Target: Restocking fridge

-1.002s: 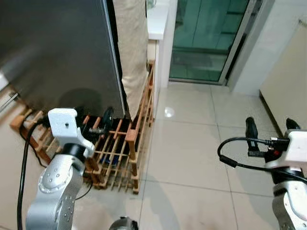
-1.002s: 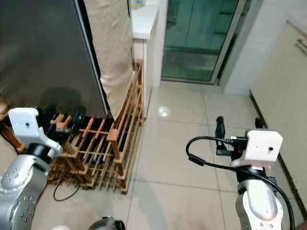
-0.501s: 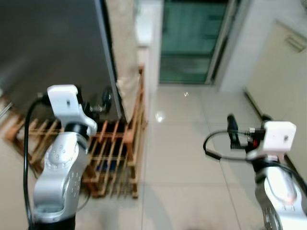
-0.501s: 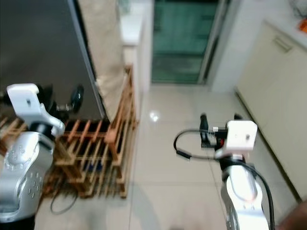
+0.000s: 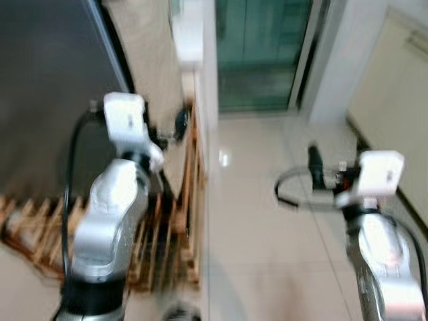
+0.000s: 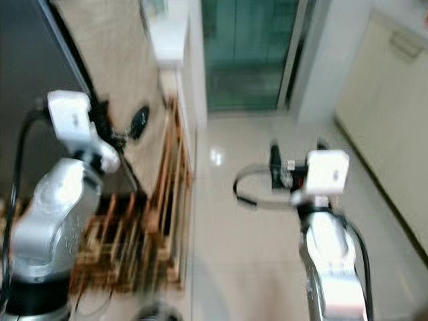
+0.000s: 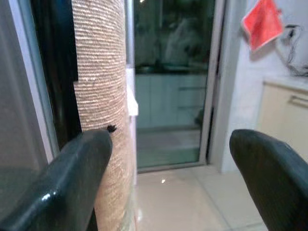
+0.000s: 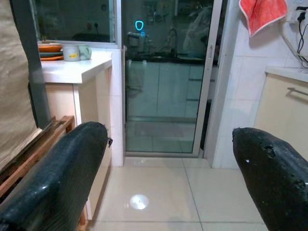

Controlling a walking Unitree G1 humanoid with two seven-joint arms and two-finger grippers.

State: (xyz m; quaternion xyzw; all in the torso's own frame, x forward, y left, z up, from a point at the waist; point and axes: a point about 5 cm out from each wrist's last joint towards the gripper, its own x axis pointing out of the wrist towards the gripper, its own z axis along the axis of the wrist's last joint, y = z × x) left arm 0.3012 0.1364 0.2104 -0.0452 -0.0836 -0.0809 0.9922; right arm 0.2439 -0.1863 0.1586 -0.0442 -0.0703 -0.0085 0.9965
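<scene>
The dark grey fridge [image 5: 47, 87] stands at the left, its door closed, with a beige woven cloth [image 5: 144, 60] hanging beside its right edge. My left gripper [image 6: 120, 127] is raised at the fridge's right edge, close to the cloth, and is open with nothing between its fingers [image 7: 72, 178]. My right gripper [image 6: 296, 155] is held out over the tiled floor to the right, open and empty, and its wrist view looks toward the glass door [image 8: 163, 86]. The head views are blurred.
A low wooden rack [image 5: 180, 221] stands on the floor below the fridge and cloth. A white counter [image 8: 72, 67] carries bowls and a mug [image 8: 72, 52]. A cream cabinet [image 5: 394, 87] lines the right side. A red cloth [image 7: 262, 21] hangs on the wall.
The whole picture has shifted and blurred, so the camera has moved. My left arm has risen from the rack to the fridge's edge. The right gripper stays held out, open.
</scene>
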